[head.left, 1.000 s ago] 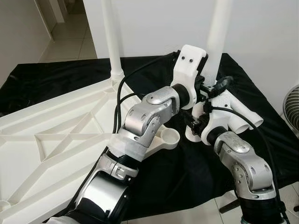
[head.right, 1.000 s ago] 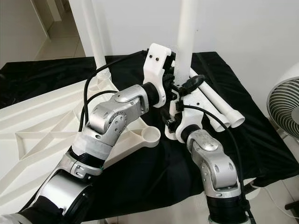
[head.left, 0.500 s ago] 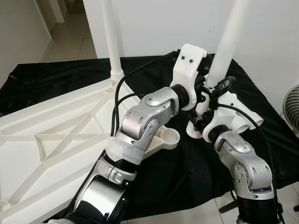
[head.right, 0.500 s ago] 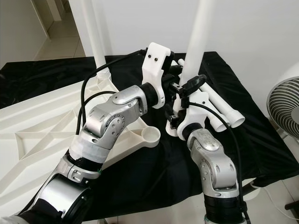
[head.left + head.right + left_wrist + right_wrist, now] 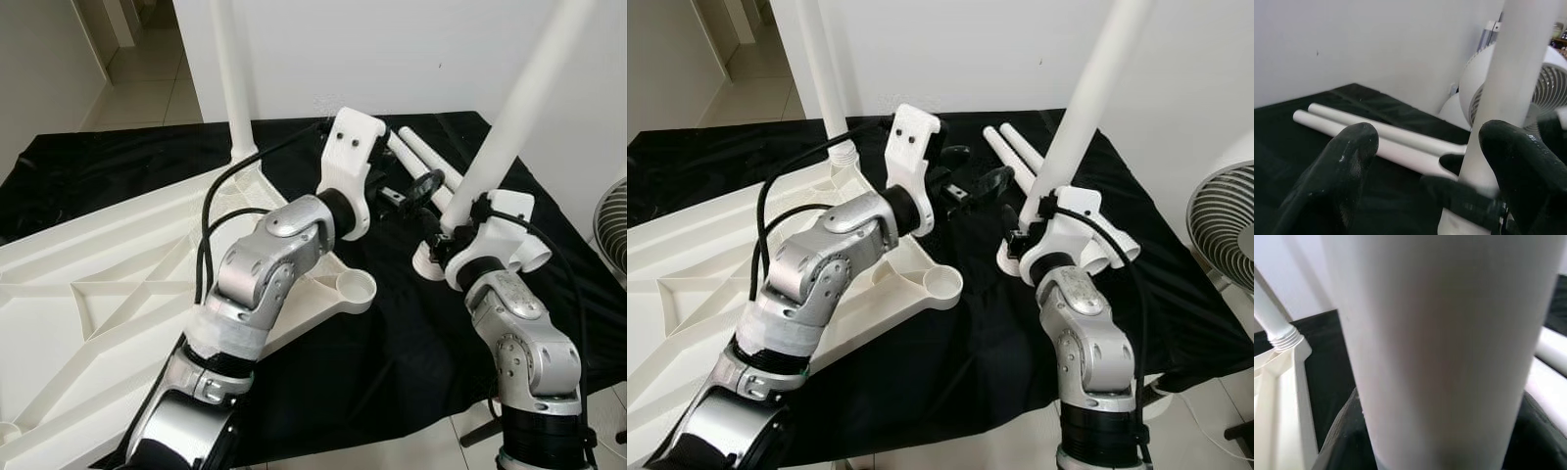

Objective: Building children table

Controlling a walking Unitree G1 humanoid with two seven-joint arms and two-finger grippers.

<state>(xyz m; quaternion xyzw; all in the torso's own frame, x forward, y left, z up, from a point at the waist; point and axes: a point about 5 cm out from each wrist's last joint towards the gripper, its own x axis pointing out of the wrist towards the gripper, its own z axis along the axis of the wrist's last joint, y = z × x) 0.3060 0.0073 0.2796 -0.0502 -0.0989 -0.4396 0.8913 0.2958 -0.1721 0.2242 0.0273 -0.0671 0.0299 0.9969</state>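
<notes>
Tabletop [image 5: 118,284] left – two legs [image 5: 421,162] behind, fan [image 5: 1220,230] right

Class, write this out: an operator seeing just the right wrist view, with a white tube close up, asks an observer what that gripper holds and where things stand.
Operator: What is this tube?
Observer: A table leg, tilted, gripped low by the right gripper.
Operator: Where is the socket?
Observer: The empty corner socket of the upturned tabletop lies to the leg's left.
Operator: And the left gripper?
Observer: The left gripper is open, beside the leg.
</notes>
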